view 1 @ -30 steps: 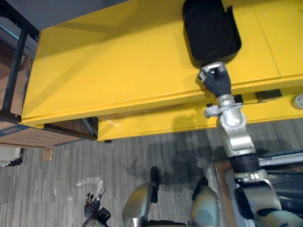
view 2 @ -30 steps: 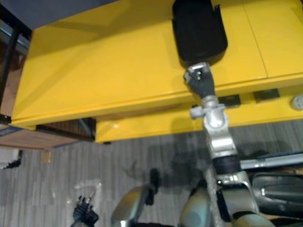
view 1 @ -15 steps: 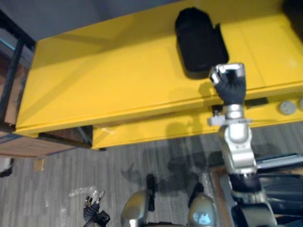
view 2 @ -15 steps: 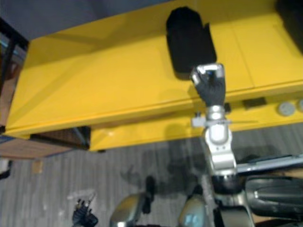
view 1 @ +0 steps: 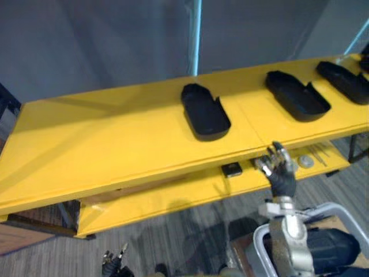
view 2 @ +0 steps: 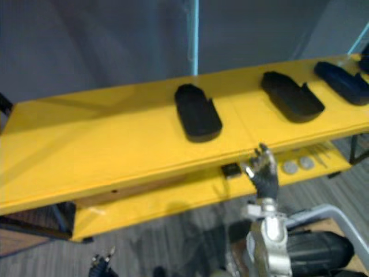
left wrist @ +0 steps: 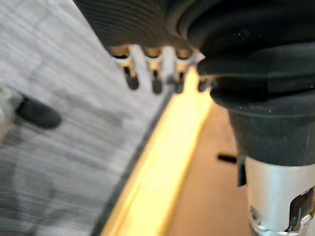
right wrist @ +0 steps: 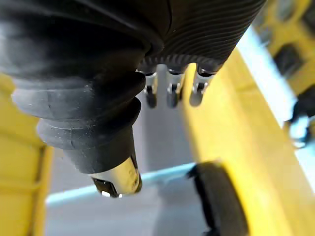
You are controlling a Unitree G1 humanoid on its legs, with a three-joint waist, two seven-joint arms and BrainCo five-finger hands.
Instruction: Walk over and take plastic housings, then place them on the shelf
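Note:
Four black plastic housings lie on the yellow shelf top [view 1: 115, 144]: the nearest housing [view 1: 204, 112] in the middle, a second housing [view 1: 297, 95] to its right, a third housing [view 1: 346, 81] further right, a fourth cut off at the right edge. My right hand [view 1: 278, 167] is raised in front of the shelf's front edge, below and to the right of the nearest housing, open and empty, apart from it. Its straight fingers [right wrist: 170, 91] point past a housing [right wrist: 219, 201]. My left hand [view 1: 112, 262] hangs low over the floor, open, with straight fingers [left wrist: 152, 73] holding nothing.
A lower yellow shelf [view 1: 173, 199] carries a small black block [view 1: 232, 169] and round silver discs [view 1: 305, 161]. A dark wall and a light blue pole [view 1: 196, 34] stand behind. Grey carpet [view 1: 184, 242] lies below, and a dark frame [view 1: 6, 98] shows at the left edge.
My right hand has moved away from the nearest housing, opened its fingers and drawn back below the shelf edge. The camera has tilted up, bringing two more housings into view.

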